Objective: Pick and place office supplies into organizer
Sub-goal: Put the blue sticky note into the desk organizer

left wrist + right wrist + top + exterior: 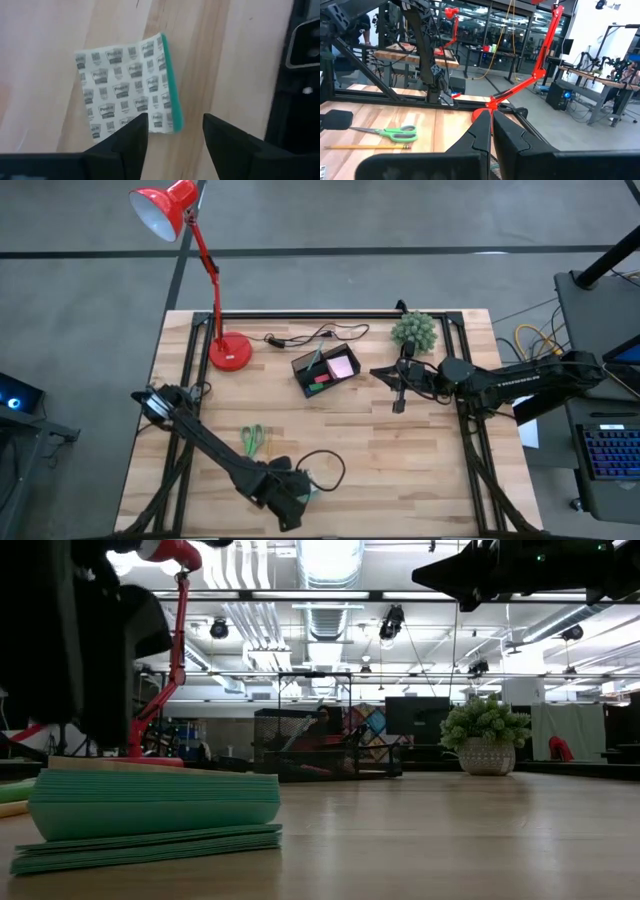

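A green sticky-note pad [127, 85] lies on the table near its front edge, printed backing up; the low view shows this pad [150, 810] with its top part curled up. My left gripper [175, 127] hangs open just above it, pointing steeply down. One fingertip stands over the pad's corner and the other over bare wood, with the pad's green edge [172, 100] between them. The green-handled scissors [252, 438] and a yellow pencil [367, 147] lie flat on the table. The black organizer [327, 368] stands mid-table with a pink pad inside. My right gripper [398, 380] waits shut beside the plant.
A red desk lamp stands with its base [230, 352] at the far left. A small potted plant [415, 330] sits at the far right. My left arm's own black cable loops above the wood [325, 470] beside my left gripper. Bare wood lies between the scissors and the organizer.
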